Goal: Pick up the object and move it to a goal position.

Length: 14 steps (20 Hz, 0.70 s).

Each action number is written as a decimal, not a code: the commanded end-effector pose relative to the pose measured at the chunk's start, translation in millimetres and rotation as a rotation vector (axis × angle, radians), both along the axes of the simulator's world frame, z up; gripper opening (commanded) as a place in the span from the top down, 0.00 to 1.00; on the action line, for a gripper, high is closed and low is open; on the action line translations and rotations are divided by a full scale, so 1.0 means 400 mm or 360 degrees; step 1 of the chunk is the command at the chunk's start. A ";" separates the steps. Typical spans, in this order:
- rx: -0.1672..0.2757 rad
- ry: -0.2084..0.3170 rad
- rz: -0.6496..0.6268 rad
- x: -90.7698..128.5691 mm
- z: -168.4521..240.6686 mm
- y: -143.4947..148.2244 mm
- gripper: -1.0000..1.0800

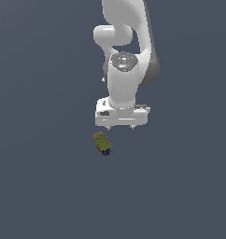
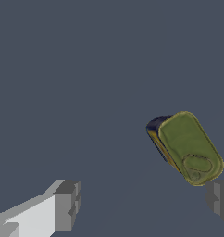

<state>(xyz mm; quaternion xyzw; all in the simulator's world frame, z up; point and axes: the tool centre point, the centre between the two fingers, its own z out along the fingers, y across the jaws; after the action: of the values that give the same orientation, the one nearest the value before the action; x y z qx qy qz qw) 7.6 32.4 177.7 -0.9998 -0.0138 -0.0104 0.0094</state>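
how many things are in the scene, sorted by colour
olive-green: 1, the small olive-green blocky item with a dark blue end, lying loose on the floor
white: 1, the white robot arm's claw, its two grey fingers spread apart and holding nothing
dark grey-blue: 1, the plain dark grey-blue floor
total: 3

In the exterior view my arm (image 1: 126, 42) runs off the top edge, so its base is unseen, and my fingers hide behind my own hand, only their tips peeking below it. In the wrist view both fingers are cut by the edge. The object's (image 2: 188, 147) underside is hidden, its markings too small to read.
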 end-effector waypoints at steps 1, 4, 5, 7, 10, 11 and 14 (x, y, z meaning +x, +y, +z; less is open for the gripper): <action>0.0000 0.0000 0.0000 0.000 0.000 0.000 0.04; 0.0007 0.0000 -0.0008 -0.002 0.003 0.005 0.04; 0.0013 0.0001 -0.0014 -0.003 0.005 0.009 0.04; 0.0028 0.0001 -0.0032 -0.007 0.010 0.019 0.04; 0.0044 0.0003 -0.0054 -0.011 0.017 0.031 0.04; 0.0046 0.0003 -0.0058 -0.011 0.018 0.032 0.04; 0.0044 0.0003 -0.0056 -0.011 0.017 0.032 0.04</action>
<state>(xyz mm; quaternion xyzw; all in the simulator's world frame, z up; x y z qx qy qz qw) 3.4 45.1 184.8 -0.9997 0.0037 -0.0102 0.0230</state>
